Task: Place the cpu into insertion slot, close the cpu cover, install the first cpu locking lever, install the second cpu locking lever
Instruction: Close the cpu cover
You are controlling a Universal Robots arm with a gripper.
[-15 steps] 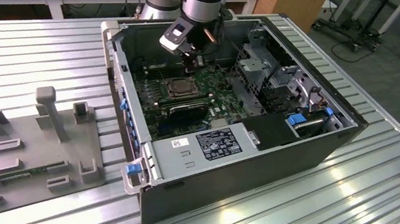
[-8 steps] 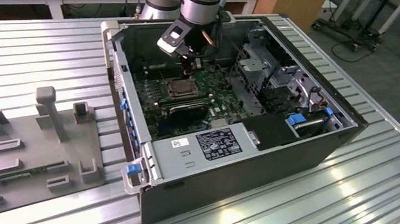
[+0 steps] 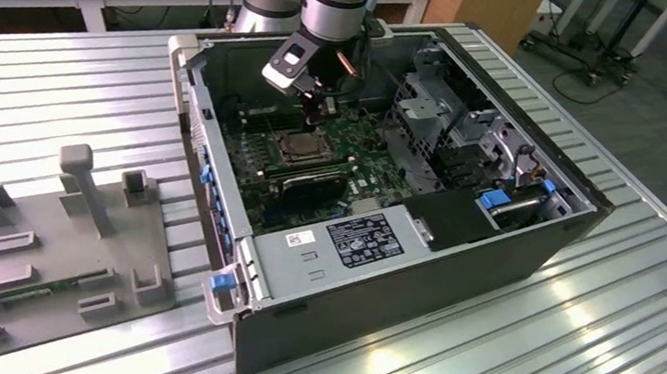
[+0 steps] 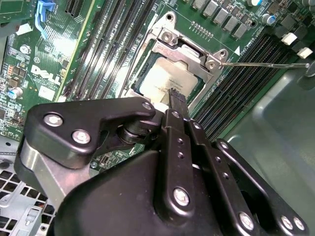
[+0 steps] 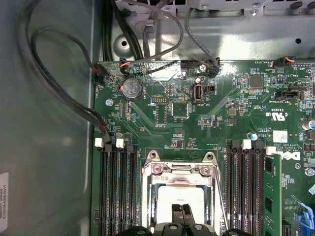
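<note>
- So cpu [image 4: 160, 81] sits under the lowered cover [image 4: 189, 53].
- End effector [image 4: 175, 97] clenched, empty, hovering just above the chip.
- Lever [image 4: 266, 63] looks unlatched; a glancing push could slip and scrape the board [image 4: 49, 59].

The small square cpu [image 4: 165, 81] is showing a tan-silver metal top with a dull, faintly brushed sheen. Framing the cpu, the thin silvery metal cpu cover [image 4: 189, 46] is gleaming, bare and smooth. Spreading out from the cpu, the green circuit board [image 5: 206, 128] is looking glossy and lacquered. Above the cpu, the black gripper [image 4: 174, 96] is showing a smooth satin finish, possibly coated metal. Well away from the cpu, the ribbed bare-metal table [image 3: 539, 358] is glinting, and the grey slotted fixture plate [image 3: 54, 251] is looking matt, like plastic.
</note>
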